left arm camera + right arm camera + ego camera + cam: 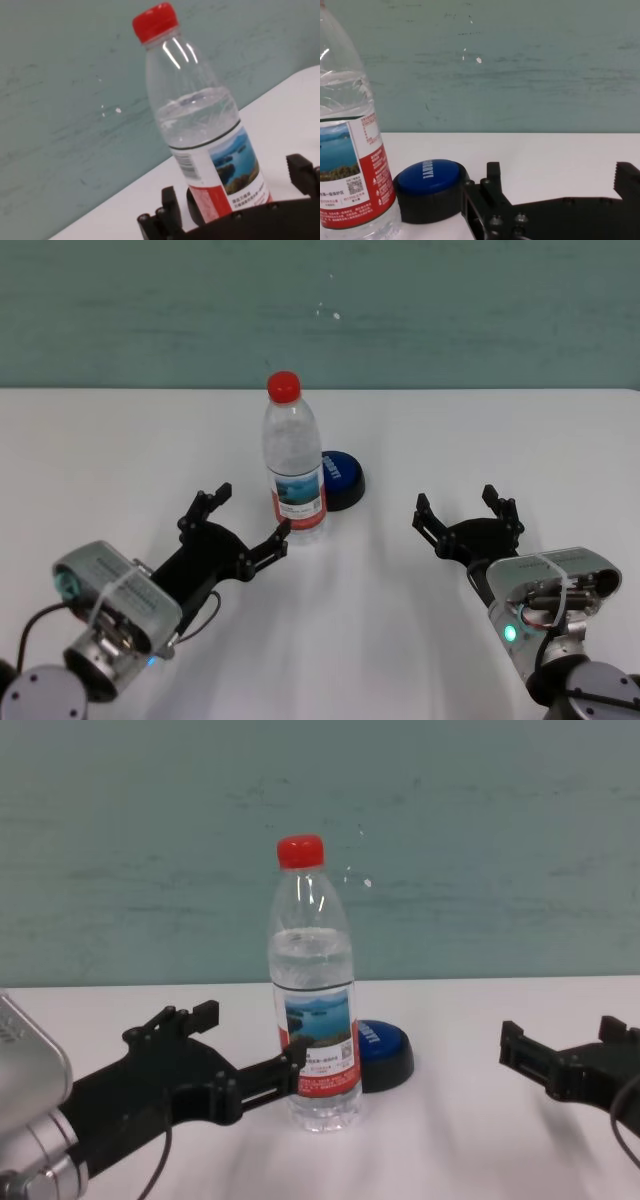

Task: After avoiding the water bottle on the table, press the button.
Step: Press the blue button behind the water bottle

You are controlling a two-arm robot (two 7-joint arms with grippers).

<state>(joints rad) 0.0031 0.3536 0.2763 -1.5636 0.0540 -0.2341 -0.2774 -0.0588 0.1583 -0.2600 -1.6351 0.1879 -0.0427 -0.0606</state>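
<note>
Left end effector (248, 521) open at lower left, one fingertip in front of tall clear red-capped plastic bottle (293, 462); blue dome button (339, 476) just behind. Right end effector (466, 516) open, lower right, over white worktop (520, 440).

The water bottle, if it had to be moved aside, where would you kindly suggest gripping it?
Grip the water bottle around its labelled lower body, coming in level from the robot's left. It stands upright, the open left pincer is already beside the label, and the button sits just behind to its right, so that side is crowded.
</note>
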